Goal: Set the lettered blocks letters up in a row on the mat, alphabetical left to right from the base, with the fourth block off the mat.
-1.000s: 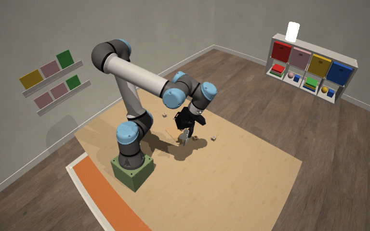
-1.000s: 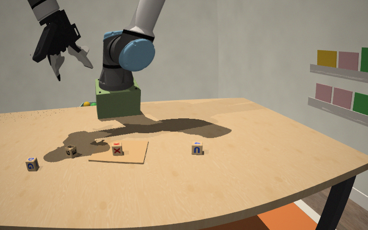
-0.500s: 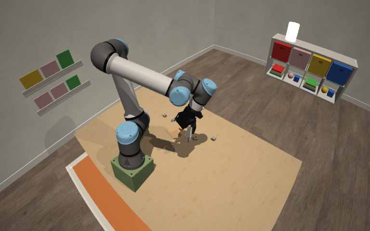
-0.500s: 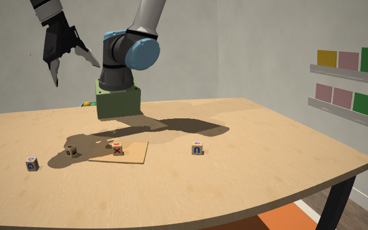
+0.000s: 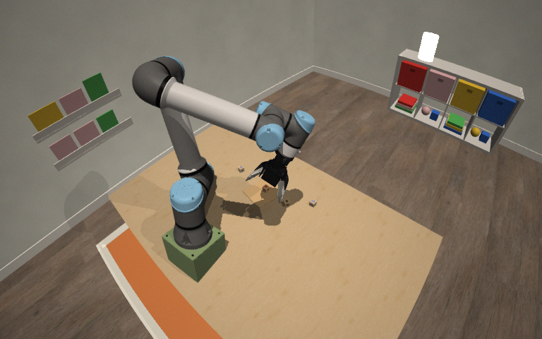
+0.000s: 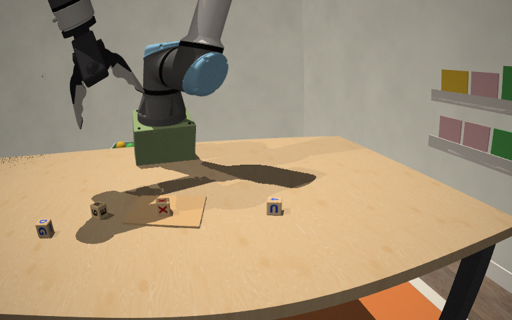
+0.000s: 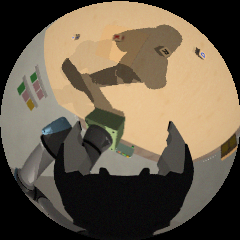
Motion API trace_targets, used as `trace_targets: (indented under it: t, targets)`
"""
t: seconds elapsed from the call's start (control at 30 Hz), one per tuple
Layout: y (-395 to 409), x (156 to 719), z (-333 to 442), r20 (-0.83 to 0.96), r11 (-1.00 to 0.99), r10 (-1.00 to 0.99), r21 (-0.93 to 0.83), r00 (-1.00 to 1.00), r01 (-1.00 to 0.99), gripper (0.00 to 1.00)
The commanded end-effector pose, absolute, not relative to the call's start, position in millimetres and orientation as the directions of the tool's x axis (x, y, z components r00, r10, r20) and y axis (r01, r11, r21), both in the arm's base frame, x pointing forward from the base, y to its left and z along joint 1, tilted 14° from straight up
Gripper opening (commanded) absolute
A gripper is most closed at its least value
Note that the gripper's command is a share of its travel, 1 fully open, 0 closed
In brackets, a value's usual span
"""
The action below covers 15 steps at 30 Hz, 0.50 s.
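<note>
1. The arm point(image 5: 214, 106) point(image 6: 205, 24) bends at a raised elbow, its forearm sloping down toward the wrist.
2. The end effector point(image 5: 263, 186) point(image 6: 110, 109) point(image 7: 124, 121) hangs tilted above the desk point(image 5: 320, 259) point(image 6: 302, 264) point(image 7: 200, 100), jaws spread wide, holding nothing.
3. The red X block point(image 5: 265, 188) point(image 6: 163, 207) point(image 7: 118, 37) sits on the mat point(image 5: 252, 192) point(image 6: 189, 211) point(image 7: 106, 37); three others lie off it.

Claw point(image 5: 263, 190) point(image 6: 111, 109) point(image 7: 124, 121) swivelled; shadow point(image 5: 273, 217) point(image 6: 94, 232) point(image 7: 154, 75) on table point(image 5: 320, 259) point(image 6: 302, 256) point(image 7: 200, 100) changed shape.
</note>
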<state>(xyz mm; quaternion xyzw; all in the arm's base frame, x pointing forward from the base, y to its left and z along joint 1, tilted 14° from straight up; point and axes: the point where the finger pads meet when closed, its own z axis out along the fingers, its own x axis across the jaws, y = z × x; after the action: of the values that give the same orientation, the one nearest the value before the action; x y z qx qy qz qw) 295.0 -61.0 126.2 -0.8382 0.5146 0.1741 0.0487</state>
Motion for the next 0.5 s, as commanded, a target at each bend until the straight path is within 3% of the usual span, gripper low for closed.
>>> trace_targets:
  t: [0.0, 0.47]
  targets:
    - [-56.0, 299.0, 125.4, -0.335, -0.582, -0.78, 0.077, 0.529, -0.81, 1.0]
    - [-41.1, 308.9, 122.7, -0.318, -0.832, -0.536, 0.039, 0.782, -0.554, 1.0]
